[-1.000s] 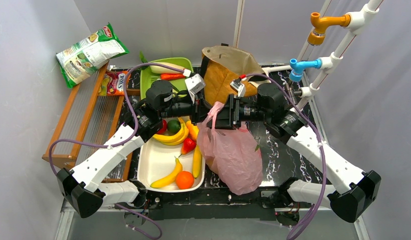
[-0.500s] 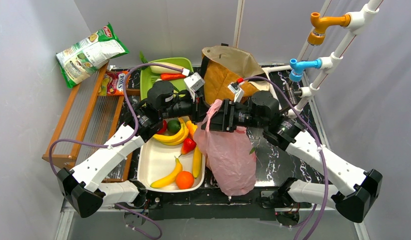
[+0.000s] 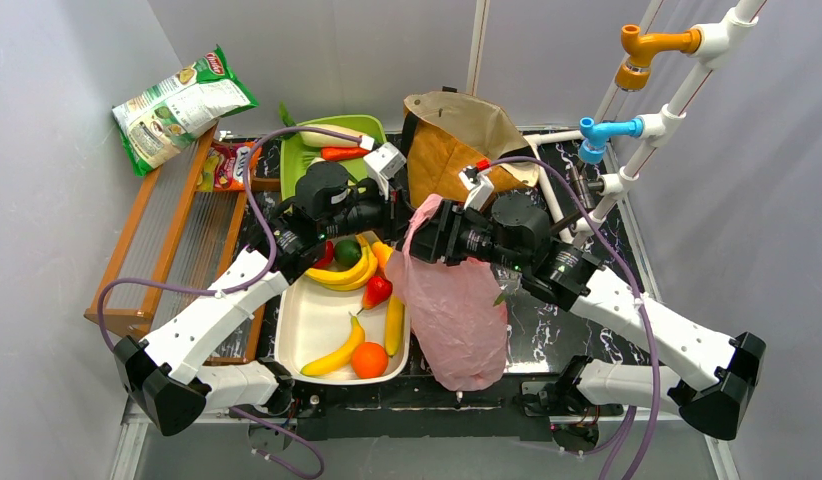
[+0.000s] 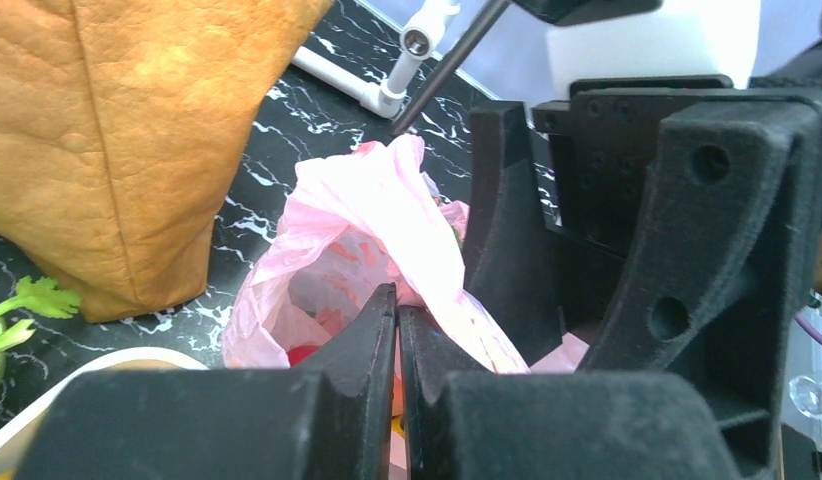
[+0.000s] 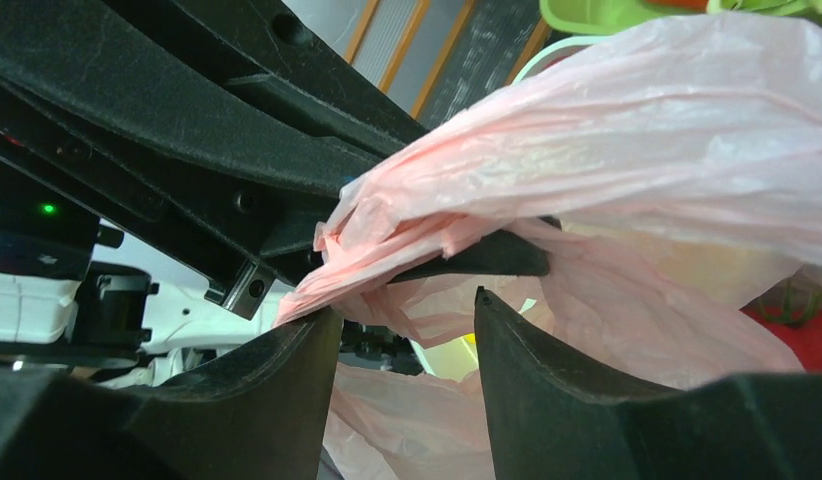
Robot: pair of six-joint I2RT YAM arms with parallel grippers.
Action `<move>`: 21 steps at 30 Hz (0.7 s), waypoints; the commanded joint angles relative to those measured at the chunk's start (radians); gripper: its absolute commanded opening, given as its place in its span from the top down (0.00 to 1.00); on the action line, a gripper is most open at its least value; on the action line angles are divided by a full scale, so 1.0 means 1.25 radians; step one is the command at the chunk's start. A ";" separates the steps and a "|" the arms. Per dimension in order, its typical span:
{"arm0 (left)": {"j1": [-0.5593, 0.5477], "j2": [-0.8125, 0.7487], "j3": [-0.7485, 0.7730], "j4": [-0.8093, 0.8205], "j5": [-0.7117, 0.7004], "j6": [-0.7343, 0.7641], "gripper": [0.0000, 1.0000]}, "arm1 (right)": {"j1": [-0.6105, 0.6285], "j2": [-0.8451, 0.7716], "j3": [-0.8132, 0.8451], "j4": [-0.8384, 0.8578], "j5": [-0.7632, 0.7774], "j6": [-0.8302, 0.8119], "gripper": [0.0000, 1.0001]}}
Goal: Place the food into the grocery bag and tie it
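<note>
1. Nearest my bases, in the lower middle of the top view, the white tray (image 3: 287, 335) is holding loose food: a banana (image 3: 332, 357), an orange (image 3: 368, 359) and more bananas beyond them.
2. Just right of the tray, the pink grocery bag (image 3: 457, 310) is draping down toward the near table edge. Something red is showing through its film in the wrist views.
3. My left gripper (image 4: 397, 300) is pressing its fingers together on a fold at the bag's top. My right gripper (image 5: 405, 308) is facing it with fingers apart. Bunched film is lying between them, unpinched.
4. I judge that I am working the bag's mouth, with the filling unfinished. The next move calls for my right fingers to close on the opposite edge and pull the mouth wide without tearing the thin film.
5. Farther back, the brown paper bag (image 3: 452, 150) is showing no print. The crisp packet (image 3: 177, 108) at the upper left and the red snack packet (image 3: 230, 165) are carrying logos too small for me to read.
</note>
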 commanded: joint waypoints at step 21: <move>-0.001 -0.063 -0.005 -0.061 -0.087 0.117 1.00 | 0.071 0.045 0.071 0.118 0.191 -0.071 0.81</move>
